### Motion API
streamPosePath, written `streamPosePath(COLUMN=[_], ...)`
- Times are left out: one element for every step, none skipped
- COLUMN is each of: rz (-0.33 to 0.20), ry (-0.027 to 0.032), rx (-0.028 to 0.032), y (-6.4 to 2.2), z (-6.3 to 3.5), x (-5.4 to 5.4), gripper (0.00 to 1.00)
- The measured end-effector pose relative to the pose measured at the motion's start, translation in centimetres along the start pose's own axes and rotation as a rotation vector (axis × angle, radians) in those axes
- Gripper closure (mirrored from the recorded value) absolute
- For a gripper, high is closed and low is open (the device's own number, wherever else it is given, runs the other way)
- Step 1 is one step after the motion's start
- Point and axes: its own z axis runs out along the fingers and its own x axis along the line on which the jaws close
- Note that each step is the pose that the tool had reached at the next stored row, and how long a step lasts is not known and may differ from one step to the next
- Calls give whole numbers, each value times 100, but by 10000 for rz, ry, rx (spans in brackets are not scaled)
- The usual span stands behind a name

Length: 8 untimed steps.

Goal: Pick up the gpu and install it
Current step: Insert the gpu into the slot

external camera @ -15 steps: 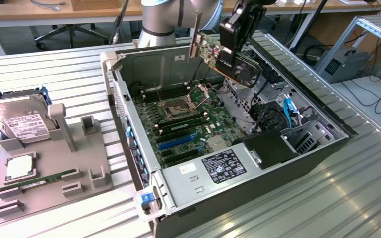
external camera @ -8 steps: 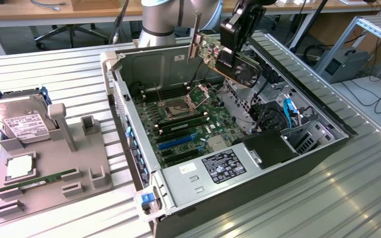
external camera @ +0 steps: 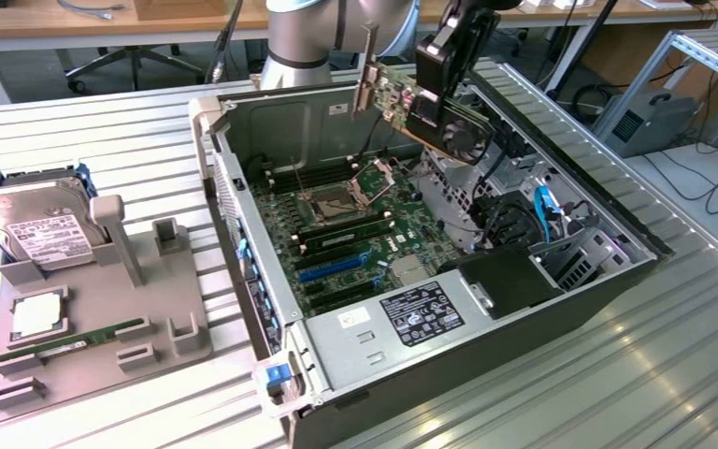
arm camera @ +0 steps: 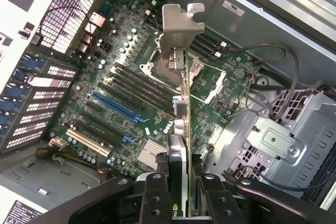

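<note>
Plainly, the gripper (external camera: 449, 70) is clamped on the gpu (external camera: 440, 122), its two fingers (arm camera: 155, 195) pressing the card's opposite faces. The card hangs on edge in the air, touching nothing else, with its silver bracket (arm camera: 178, 27) at the end farthest from the fingers. Beneath the tool lie the open computer case (external camera: 228, 178) and its motherboard (arm camera: 118, 90); the blue slot (arm camera: 114, 106) sits off to one side. Whether the card lines up with any slot is hard to say. Well away from the tool, outside the case, a hard drive (external camera: 37, 229) stands in a gray holder (external camera: 97, 351).
</note>
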Motion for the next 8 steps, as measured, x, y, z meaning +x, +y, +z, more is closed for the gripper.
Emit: streamPosePath(rz=[-34, -63, -90, -117, -143, -172, -194, -222], ry=[1, 2, 3, 3, 4, 5, 6, 6], rx=[0, -1, -1, -2, -2, -2, -3, -3], y=[0, 0, 0, 0, 0, 0, 0, 0], z=[0, 0, 0, 0, 1, 0, 0, 0], x=[0, 0, 0, 0, 0, 0, 0, 0], gripper=[73, 73, 73, 73, 73, 73, 73, 73])
